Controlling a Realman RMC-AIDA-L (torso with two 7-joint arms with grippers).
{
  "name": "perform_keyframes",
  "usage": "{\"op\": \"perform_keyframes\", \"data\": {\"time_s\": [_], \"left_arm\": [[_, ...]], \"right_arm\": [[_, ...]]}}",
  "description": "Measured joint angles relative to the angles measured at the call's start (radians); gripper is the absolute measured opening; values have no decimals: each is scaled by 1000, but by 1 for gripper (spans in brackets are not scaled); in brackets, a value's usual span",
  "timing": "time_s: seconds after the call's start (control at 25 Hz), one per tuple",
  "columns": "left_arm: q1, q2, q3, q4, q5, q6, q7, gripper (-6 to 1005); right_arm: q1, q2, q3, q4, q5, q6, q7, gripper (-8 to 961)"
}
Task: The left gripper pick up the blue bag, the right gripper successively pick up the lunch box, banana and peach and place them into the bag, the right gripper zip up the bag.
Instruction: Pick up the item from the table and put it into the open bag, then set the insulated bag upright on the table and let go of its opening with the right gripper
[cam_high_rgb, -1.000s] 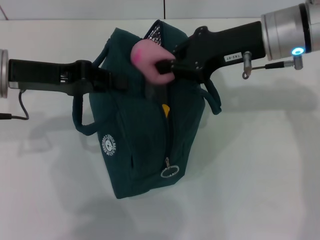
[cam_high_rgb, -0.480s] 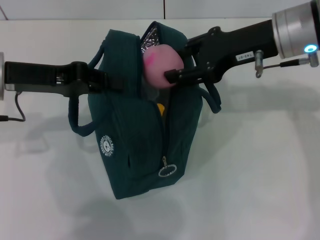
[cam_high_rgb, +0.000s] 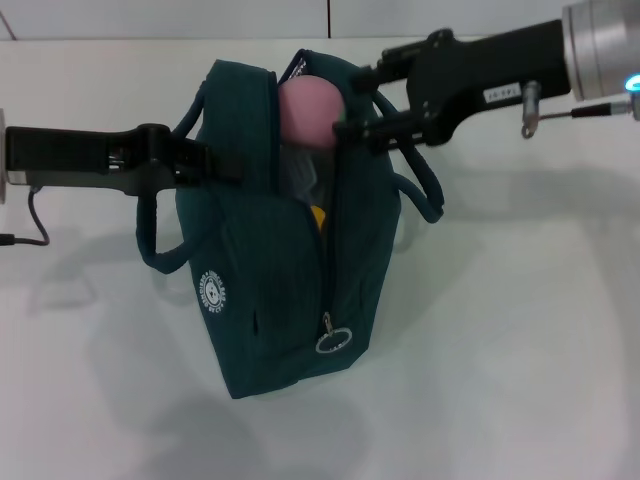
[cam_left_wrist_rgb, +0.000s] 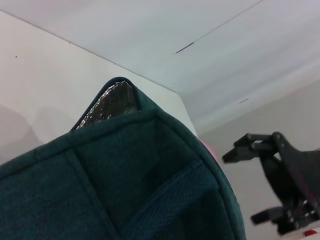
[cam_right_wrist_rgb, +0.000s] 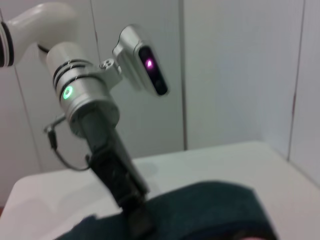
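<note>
The blue bag (cam_high_rgb: 270, 280) stands on the white table with its zipper open. My left gripper (cam_high_rgb: 205, 160) is shut on its left upper edge by a handle. The peach (cam_high_rgb: 308, 108) sits in the bag's mouth. My right gripper (cam_high_rgb: 352, 100) is just right of it, jaws spread, nothing between them. In the left wrist view the bag (cam_left_wrist_rgb: 125, 190) fills the front, a pink sliver of the peach (cam_left_wrist_rgb: 209, 148) shows, and the right gripper (cam_left_wrist_rgb: 245, 187) is open beyond it. A yellow bit of the banana (cam_high_rgb: 318, 215) shows through the opening. The lunch box is hidden.
The zipper's silver ring pull (cam_high_rgb: 333, 342) hangs low on the bag's front, and the white logo (cam_high_rgb: 214, 291) is on its left side. A loop handle (cam_high_rgb: 425, 195) hangs under my right arm. White table (cam_high_rgb: 520, 350) lies all around. The right wrist view shows my left arm (cam_right_wrist_rgb: 95, 115).
My right gripper carried the peach to the bag's mouth, let go of it and drew back up and right. The bag and left gripper shifted slightly left.
</note>
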Motion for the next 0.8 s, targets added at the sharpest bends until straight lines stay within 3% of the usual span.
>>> {"op": "perform_keyframes", "data": {"time_s": [0.36, 0.6, 0.8], "left_arm": [[2, 0, 0, -8, 0, 0, 12, 34], [2, 0, 0, -8, 0, 0, 14, 34], [1, -3, 0, -10, 0, 0, 21, 34]], "right_arm": [[-28, -2, 146, -1, 21, 60, 39, 641], [-45, -7, 159, 24, 14, 144, 89, 639], [0, -10, 155, 97, 13, 149, 135, 638]]}}
